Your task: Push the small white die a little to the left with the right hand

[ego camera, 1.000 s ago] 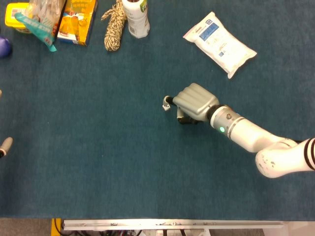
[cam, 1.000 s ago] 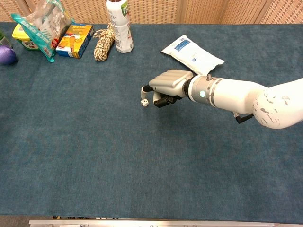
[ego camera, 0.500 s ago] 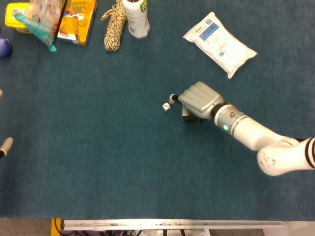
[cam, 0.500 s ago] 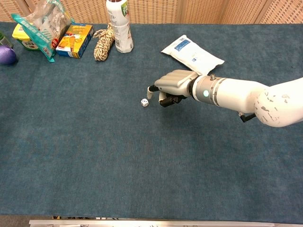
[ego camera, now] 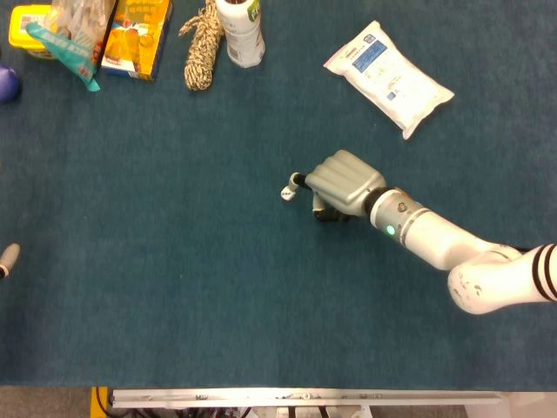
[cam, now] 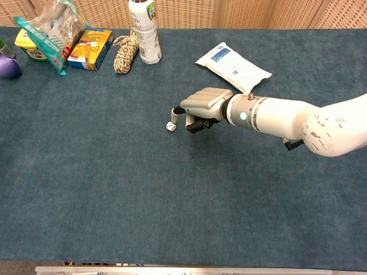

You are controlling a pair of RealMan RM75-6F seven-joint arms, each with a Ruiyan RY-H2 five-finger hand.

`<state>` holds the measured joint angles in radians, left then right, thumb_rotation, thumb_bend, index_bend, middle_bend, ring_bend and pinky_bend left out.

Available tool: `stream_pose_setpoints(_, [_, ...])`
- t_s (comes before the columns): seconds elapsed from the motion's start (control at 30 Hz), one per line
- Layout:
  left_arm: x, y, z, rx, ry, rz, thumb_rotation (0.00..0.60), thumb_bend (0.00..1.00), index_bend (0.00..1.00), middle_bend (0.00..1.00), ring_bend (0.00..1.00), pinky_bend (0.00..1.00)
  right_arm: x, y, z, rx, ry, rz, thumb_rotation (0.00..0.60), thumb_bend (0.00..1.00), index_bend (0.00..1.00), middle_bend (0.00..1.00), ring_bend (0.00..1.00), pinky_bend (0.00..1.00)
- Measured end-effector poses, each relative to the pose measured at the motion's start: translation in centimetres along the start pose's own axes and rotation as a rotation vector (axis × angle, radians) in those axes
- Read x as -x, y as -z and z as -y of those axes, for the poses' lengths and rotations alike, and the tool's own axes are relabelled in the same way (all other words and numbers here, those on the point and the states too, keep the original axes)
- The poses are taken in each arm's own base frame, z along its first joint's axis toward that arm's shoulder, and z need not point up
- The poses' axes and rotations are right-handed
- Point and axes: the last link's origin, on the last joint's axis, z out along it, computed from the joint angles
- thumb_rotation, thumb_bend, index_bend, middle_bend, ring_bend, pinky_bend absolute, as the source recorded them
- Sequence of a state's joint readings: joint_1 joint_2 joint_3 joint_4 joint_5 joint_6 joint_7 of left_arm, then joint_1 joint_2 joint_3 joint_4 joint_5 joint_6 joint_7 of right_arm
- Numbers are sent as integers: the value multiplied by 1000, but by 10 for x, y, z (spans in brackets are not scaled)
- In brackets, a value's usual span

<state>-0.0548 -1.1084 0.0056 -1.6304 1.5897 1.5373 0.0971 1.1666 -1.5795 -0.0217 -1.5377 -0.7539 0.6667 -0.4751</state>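
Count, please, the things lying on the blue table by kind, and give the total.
Die: 1, small white die
Bottle: 1, white bottle
Rope bundle: 1
White pouch: 1
Box: 1, orange box
Plastic bag: 1
Yellow tub: 1
Purple ball: 1
Green item: 1
Total: 9

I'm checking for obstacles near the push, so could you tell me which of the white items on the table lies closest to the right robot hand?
The small white die, at the right robot hand's extended fingertip. The white pouch and white bottle sit farther back.
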Motion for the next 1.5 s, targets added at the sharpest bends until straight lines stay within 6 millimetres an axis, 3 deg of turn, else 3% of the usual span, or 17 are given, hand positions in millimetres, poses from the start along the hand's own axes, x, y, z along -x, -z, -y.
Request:
stream_pose_setpoints(0.27, [-1, 1, 1, -2, 5, -4, 600, 212, 0, 0, 0, 0, -2, 3, 11, -46, -5, -17, 243, 1000, 243, 1000, 1000, 1000])
stream_pose_setpoints(0.5, [0, -1, 1, 0, 2, -5, 600, 212, 0, 0, 0, 0, -11, 18, -6, 4, -8, -83, 243, 980, 243, 1000, 1000, 1000])
stream_pose_setpoints(0.7, [0, -3, 3, -5, 5, -11, 600, 212, 0, 0, 0, 0, -14, 49, -41, 121, -31, -191, 242, 605, 243, 991, 996, 1000])
stream_pose_setpoints(0.77, [0, -4, 5, -11, 4, -15, 600, 212, 0, 0, 0, 0, -13, 64, -54, 174, -40, -243, 242, 498, 243, 911, 929, 995])
stream_pose_setpoints(0.83, [0, -5, 6, -14, 3, -17, 600, 212, 0, 0, 0, 0, -11, 81, -69, 233, -47, -298, 242, 459, 235, 808, 832, 950])
stream_pose_setpoints(0.97, [1, -7, 5, -14, 0, -21, 600, 212, 0, 0, 0, 0, -1, 120, -95, 350, -49, -388, 243, 410, 194, 559, 570, 724])
stream_pose_setpoints(1.13, [2, -9, 4, -10, -6, -21, 600, 212, 0, 0, 0, 0, 17, 172, -118, 478, -43, -490, 242, 409, 133, 363, 336, 502])
stream_pose_setpoints(1.27, [2, -10, 2, -7, -8, -24, 600, 212, 0, 0, 0, 0, 31, 211, -129, 566, -30, -548, 243, 410, 114, 298, 266, 448])
stream_pose_setpoints(1.5, [3, -9, -1, -4, -12, -29, 600, 212, 0, 0, 0, 0, 61, 264, -137, 682, -35, -580, 242, 411, 112, 297, 262, 439])
